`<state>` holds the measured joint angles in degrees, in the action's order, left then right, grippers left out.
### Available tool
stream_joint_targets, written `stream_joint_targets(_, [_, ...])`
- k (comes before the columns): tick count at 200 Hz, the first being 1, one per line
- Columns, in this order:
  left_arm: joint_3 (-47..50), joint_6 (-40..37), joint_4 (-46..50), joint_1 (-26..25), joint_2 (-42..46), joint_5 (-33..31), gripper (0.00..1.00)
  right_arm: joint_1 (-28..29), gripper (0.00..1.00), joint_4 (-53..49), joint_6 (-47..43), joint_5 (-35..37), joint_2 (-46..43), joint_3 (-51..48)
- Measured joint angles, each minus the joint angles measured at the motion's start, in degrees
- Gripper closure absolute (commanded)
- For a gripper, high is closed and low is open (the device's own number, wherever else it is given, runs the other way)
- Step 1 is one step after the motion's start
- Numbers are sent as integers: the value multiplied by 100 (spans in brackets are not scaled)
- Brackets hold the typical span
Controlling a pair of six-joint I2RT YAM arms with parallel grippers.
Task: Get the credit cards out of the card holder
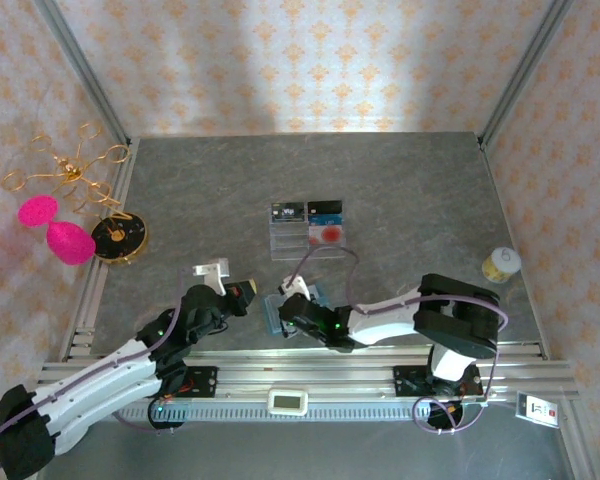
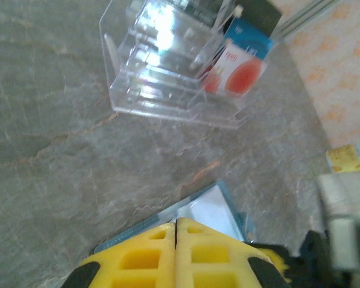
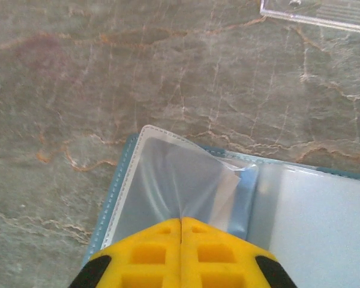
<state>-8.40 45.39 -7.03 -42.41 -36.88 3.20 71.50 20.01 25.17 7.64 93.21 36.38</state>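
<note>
Card holder (image 3: pixel 306 222) lies open; my right gripper (image 3: pixel 180 223) pinches its clear pocket (image 3: pixel 180 174), left gripper (image 2: pixel 176 225) closed. Lift slowly, left pinning it flat.

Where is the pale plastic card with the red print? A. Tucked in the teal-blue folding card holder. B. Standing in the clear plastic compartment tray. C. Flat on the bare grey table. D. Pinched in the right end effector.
B: the pale plastic card with the red print stands in a slot of the clear plastic compartment tray, apart from the open teal-blue folding card holder.
</note>
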Motion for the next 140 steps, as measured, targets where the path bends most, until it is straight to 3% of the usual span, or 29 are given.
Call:
stream_joint_targets(74, [144, 20, -944, -442, -1351, 420, 100, -20, 100, 260, 426, -11, -210, -157])
stream_joint_targets(112, [35, 15, -1425, -627, -2304, 597, 100, -20, 70, 251, 616, 142, -420, -249])
stream_joint_targets(140, [-345, -44, -1720, -728, -2940, 706, 100, -20, 65, 133, 828, 391, -1217, -693])
